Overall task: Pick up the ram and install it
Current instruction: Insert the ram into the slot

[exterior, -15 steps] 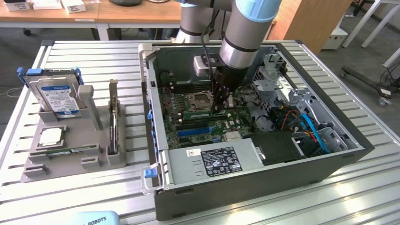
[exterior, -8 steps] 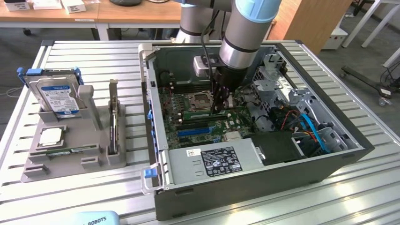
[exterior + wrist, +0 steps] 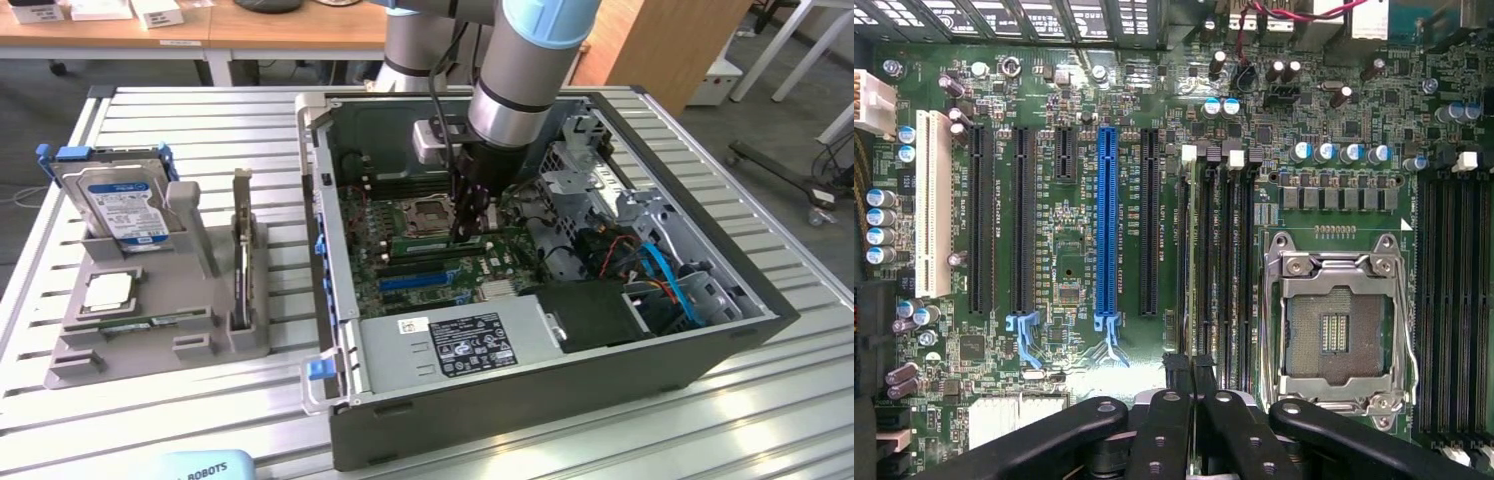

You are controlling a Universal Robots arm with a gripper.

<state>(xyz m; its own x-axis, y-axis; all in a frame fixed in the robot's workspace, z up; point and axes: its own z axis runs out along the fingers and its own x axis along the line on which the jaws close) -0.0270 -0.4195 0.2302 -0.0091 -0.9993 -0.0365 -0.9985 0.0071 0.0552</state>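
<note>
End effector (image 3: pixel 467 232) (image 3: pixel 1191 370) clenched, tips together just over black memory slots (image 3: pixel 1219 260) on green motherboard (image 3: pixel 1074 290) in open grey PC case (image 3: pixel 534 395); can't tell if anything's pinched. Thin green ram stick (image 3: pixel 150 323) w/ pale label lies flat in grey holder tray (image 3: pixel 80 368) on desk (image 3: pixel 200 130), exterior view's left.

The word "ROBOTS" stands on the pale blue rounded object (image 3: pixel 200 467) at seven o'clock in the exterior view. The black-and-white sticker (image 3: pixel 467 345) on the grey metal power supply box (image 3: pixel 390 362) and the blue-and-white label (image 3: pixel 131 208) on the silver hard drive (image 3: pixel 96 180) at nine o'clock carry print too small to read. White lettering beside the blue expansion slot (image 3: pixel 1107 225) is illegible.
</note>
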